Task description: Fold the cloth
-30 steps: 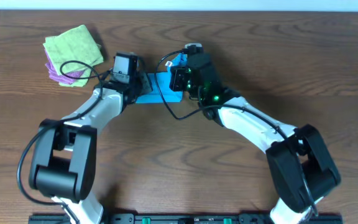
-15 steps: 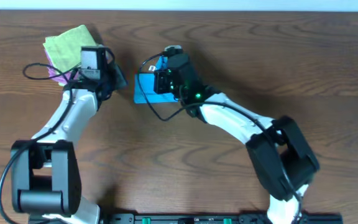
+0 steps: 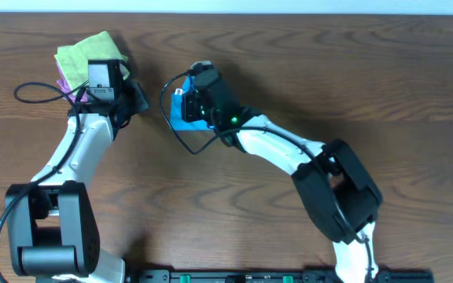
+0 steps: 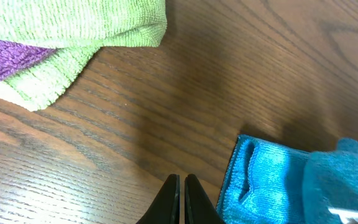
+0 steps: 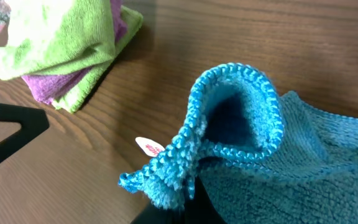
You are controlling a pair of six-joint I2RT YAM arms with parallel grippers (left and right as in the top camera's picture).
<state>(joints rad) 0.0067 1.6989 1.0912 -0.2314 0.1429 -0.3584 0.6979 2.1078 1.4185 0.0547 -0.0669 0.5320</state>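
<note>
Three cloths lie on a wooden table (image 3: 384,71). One blue cloth (image 3: 185,118) sits toward the far middle, and a green cloth (image 3: 93,53) is piled with a purple cloth (image 4: 5,62) at far left. There are two grippers. The right gripper (image 5: 188,196) is clamped on the blue cloth's raised edge. The left gripper (image 4: 181,190), fingers together and empty, hovers between the blue cloth and the pile.

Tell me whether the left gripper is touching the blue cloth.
Apart. The overhead view shows a strip of bare table between the left gripper and the cloth; the left wrist view agrees.
</note>
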